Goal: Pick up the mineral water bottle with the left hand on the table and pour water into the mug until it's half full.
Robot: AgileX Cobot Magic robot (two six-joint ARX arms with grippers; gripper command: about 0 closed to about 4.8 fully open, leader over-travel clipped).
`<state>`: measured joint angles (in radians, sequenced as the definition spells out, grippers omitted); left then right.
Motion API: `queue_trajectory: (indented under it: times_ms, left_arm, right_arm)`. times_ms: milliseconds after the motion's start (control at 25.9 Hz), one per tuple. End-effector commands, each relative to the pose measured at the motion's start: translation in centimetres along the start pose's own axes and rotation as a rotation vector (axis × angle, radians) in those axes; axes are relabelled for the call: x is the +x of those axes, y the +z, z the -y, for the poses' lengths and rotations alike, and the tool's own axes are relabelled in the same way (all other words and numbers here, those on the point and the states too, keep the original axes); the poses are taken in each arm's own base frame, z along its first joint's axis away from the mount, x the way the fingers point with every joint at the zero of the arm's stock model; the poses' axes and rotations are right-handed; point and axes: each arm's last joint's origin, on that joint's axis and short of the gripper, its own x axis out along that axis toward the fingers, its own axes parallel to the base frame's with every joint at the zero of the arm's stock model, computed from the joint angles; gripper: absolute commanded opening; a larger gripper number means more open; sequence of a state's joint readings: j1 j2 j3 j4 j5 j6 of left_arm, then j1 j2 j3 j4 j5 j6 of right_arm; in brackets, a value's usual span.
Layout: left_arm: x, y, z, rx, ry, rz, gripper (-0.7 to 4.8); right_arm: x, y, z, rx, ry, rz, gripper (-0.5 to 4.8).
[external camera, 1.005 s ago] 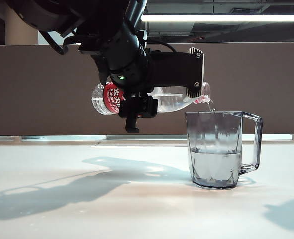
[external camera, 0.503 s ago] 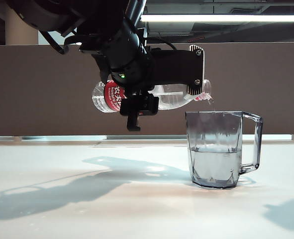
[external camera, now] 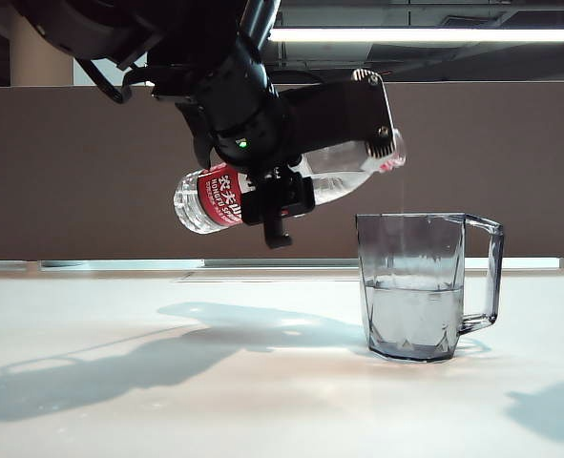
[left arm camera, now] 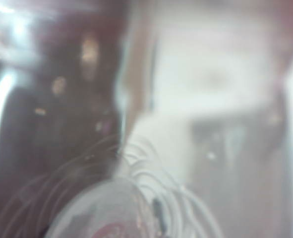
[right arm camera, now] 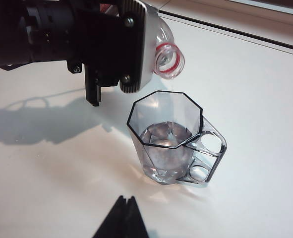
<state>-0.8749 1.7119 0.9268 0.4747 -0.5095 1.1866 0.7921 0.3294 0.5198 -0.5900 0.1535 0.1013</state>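
Exterior view: my left tool (external camera: 344,143) is clamped on the mineral water bottle (external camera: 262,186) at mid-body, mouth raised above the mug (external camera: 420,286), which stands on the bench (external camera: 167,401) about half full. Thin plastic flexes; I'd grip gently. My right tool (right arm camera: 122,218) has its tips together, beside the mug.

Mineral water bottle (external camera: 262,186) mouth now tilted up, stream gone.
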Motion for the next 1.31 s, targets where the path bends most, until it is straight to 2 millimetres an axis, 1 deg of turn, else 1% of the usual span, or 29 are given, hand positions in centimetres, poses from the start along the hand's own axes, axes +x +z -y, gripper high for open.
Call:
queue_trajectory:
  times_ms: [39,271,309,348,425,696,735,928,967,1005,1083,1199,1315]
  left_arm:
    - [-0.2,0.3,-1.0,-0.101,0.050,0.011,2.32]
    - [-0.4,0.2,-1.2,-0.241,0.040,0.023,2.27]
    - [-0.6,0.2,-1.4,-0.287,0.033,0.035,1.71]
    - [-0.7,0.3,-1.5,-0.309,0.032,0.039,1.48]
    - [-0.9,0.2,-1.9,-0.360,0.040,0.042,1.27]
    - [-1.8,0.2,-3.3,-0.579,0.060,0.074,1.23]
    - [-2.0,0.2,-3.5,-0.638,0.061,0.077,1.23]
    - [-1.9,-0.4,-3.5,-0.808,0.028,0.070,1.23]
    - [-1.7,-0.9,-3.6,-0.891,0.019,0.059,1.23]
    - [-1.6,-1.2,-3.6,-0.927,0.012,0.053,1.23]
    - [-1.2,-2.4,-3.9,-1.023,0.016,0.021,1.23]
    - [-0.6,-3.9,-4.1,-1.105,0.020,-0.027,1.22]
    - [-1.0,-5.8,-3.9,-1.173,0.013,-0.038,1.20]
  right_arm:
    - [-0.1,0.4,0.0,0.007,0.005,0.026,-0.02]
    - [-0.1,0.4,0.0,0.007,0.005,0.026,-0.02]
    - [-0.1,0.4,0.0,0.007,0.005,0.026,-0.02]
    - [-0.1,0.4,0.0,0.008,0.004,0.026,-0.02]
    - [-0.2,0.4,0.0,0.008,0.001,0.027,-0.02]
    - [-0.2,0.4,0.0,0.008,0.002,0.027,-0.02]
    - [-0.2,0.4,0.0,0.008,0.002,0.027,-0.02]
    - [-0.2,0.4,0.0,0.008,0.002,0.027,-0.02]
    - [-0.2,0.4,0.0,0.008,0.002,0.027,-0.02]
    - [-0.2,0.4,0.0,0.008,0.002,0.027,-0.02]
    - [-0.2,0.4,0.0,0.008,0.002,0.028,-0.02]
    - [-0.2,0.4,0.0,0.008,0.002,0.029,-0.02]
    - [-0.2,0.4,0.0,0.008,0.002,0.030,-0.02]
